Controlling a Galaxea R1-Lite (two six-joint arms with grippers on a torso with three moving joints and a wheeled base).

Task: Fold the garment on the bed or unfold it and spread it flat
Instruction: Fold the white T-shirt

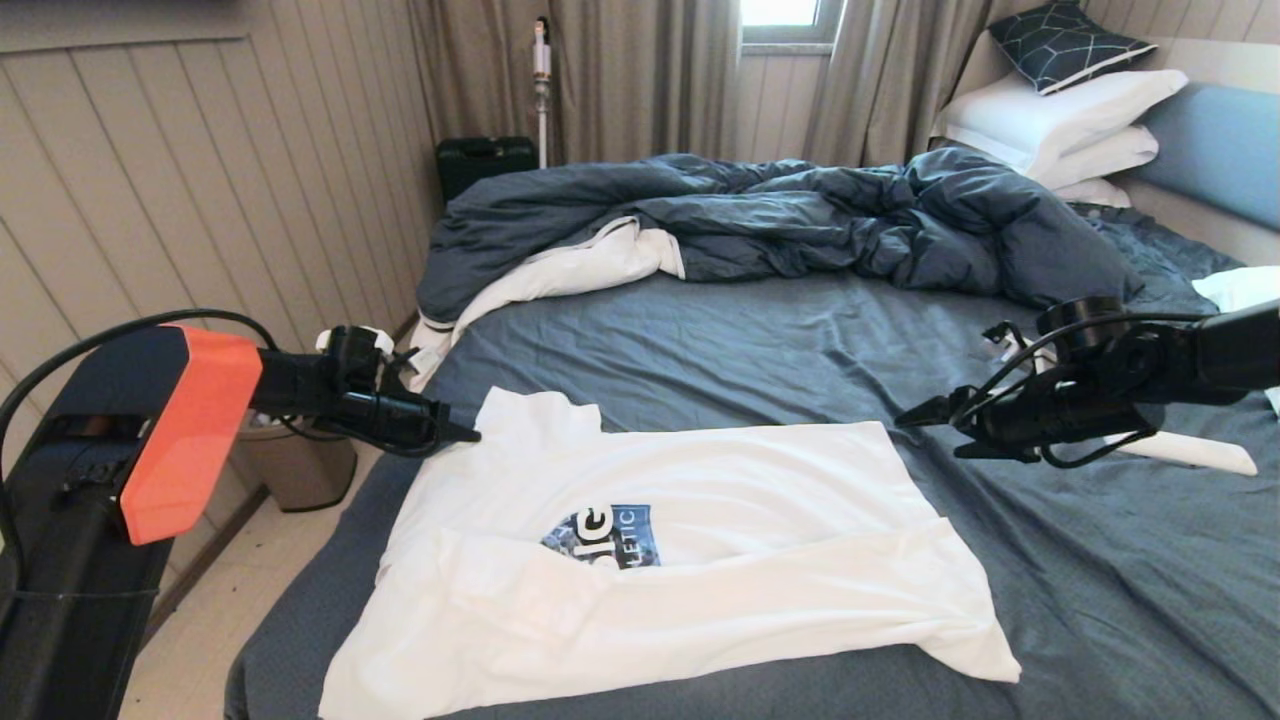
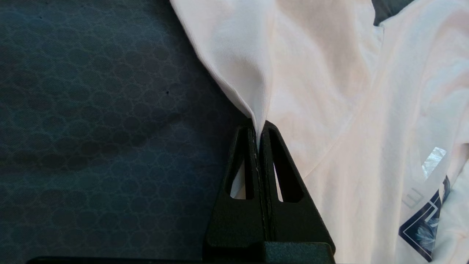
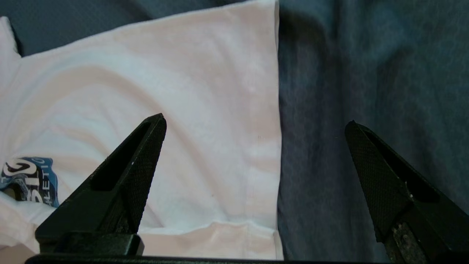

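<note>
A white T-shirt (image 1: 680,560) with a blue printed logo (image 1: 605,535) lies partly folded on the bed (image 1: 760,330), its near side laid over the body. My left gripper (image 1: 462,432) is shut on the shirt's fabric at its far left corner; in the left wrist view the pinched cloth (image 2: 256,91) rises from between the closed gripper (image 2: 259,132). My right gripper (image 1: 925,425) hovers open just off the shirt's far right corner, its tips straddling the hem (image 3: 271,146) and the sheet (image 3: 366,73).
A rumpled dark duvet (image 1: 800,220) lies across the far bed, with white pillows (image 1: 1060,120) by the blue headboard (image 1: 1215,140). Another white cloth (image 1: 1245,290) lies at the right edge. A bin (image 1: 300,470) stands on the floor left of the bed.
</note>
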